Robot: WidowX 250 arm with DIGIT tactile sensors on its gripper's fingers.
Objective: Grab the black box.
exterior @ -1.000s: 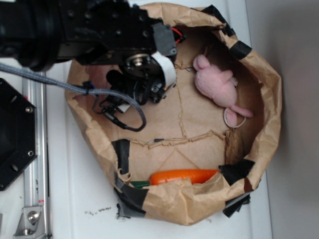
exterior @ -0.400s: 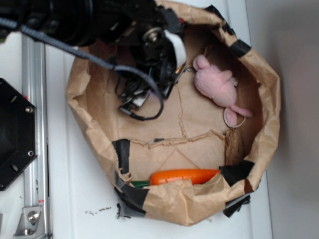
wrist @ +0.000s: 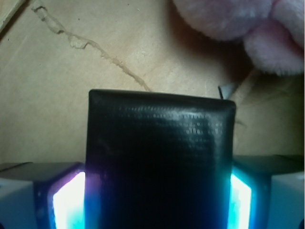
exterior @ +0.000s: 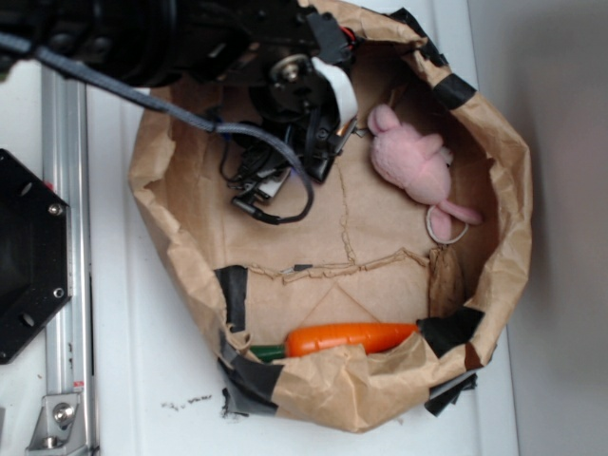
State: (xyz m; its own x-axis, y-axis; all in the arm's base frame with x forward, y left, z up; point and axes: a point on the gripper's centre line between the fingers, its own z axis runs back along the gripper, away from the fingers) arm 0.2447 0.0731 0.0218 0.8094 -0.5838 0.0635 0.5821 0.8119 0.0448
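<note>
Brown paper bag [exterior: 494,171] is surrounding everything; beyond the gripper [wrist: 157,200] a pink plush toy [wrist: 248,28] is lying. Between the glowing fingers [wrist: 66,202] the black box [wrist: 159,162] is sitting clamped, square, faintly glossy, finely textured.

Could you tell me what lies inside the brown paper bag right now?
Inside the paper bag: a pink plush toy, an orange carrot, and the hand closed on the black box. The arm covers the bag's upper left floor.

Arm extends from upper left, wrist angled downward. Gripper [wrist: 159,200] is clamped on the black box [wrist: 159,157], both fingers [wrist: 66,200] pressing its sides.
</note>
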